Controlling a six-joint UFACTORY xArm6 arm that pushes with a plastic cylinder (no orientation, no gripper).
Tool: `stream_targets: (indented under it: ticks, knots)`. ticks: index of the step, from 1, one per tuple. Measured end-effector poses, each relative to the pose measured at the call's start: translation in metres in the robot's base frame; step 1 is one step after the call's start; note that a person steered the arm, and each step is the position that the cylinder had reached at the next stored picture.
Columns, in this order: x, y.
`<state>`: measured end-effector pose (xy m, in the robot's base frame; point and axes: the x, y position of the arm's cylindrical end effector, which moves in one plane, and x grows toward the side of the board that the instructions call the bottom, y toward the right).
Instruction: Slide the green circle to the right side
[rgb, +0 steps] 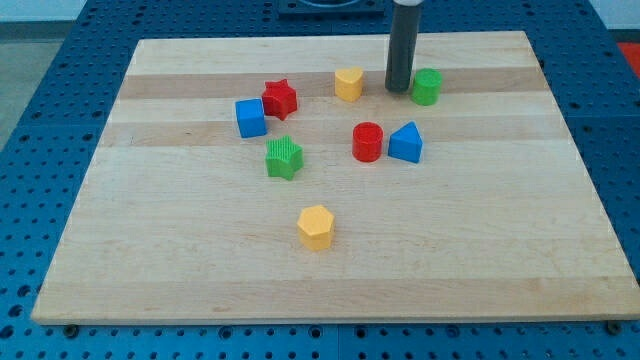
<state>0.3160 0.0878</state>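
Green circle (427, 87): short upright cylinder, my tip (398, 90) just left of it; no jaws on rig

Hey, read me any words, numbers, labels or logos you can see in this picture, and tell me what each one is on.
None: no readable text, number or logo appears on the wooden board, the coloured blocks, the rod above my tip or the blue perforated table.

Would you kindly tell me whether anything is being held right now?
Nothing is held; my tip sits just left of the green circle.
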Motion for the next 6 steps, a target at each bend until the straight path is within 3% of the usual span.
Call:
stream_targets:
  ticks: [1, 4, 6]
  knots:
    - [0.022, 0.0]
    - [-0.002, 0.029]
    - [0.038, 0.057]
